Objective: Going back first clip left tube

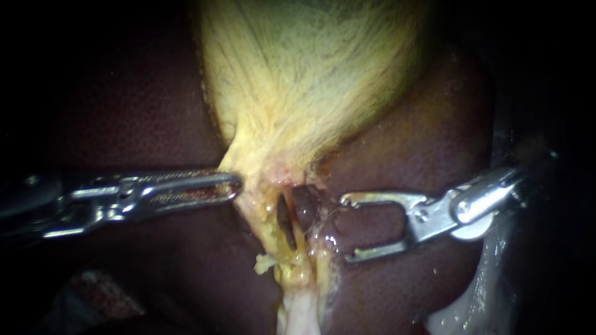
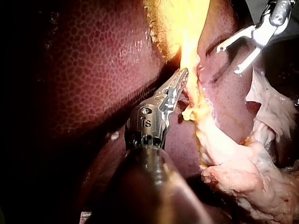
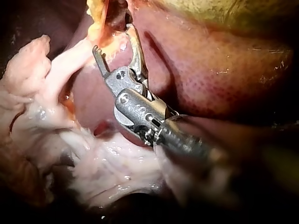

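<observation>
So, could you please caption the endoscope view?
Left instrument holds the gallbladder; right instrument, jaws open, beside the tubes.

Liver (image 1: 124, 124) is the carrying surface. Gallbladder (image 1: 310, 74) lies directly on it, and pale fatty tissue (image 1: 298, 310) trails from the gallbladder's narrow end.

No legible text, label, brand, number or sign stands on the liver (image 1: 155, 111), the gallbladder (image 1: 310, 74) or the tubes (image 1: 304, 214); letters like "IS" can be read on the left instrument.
</observation>
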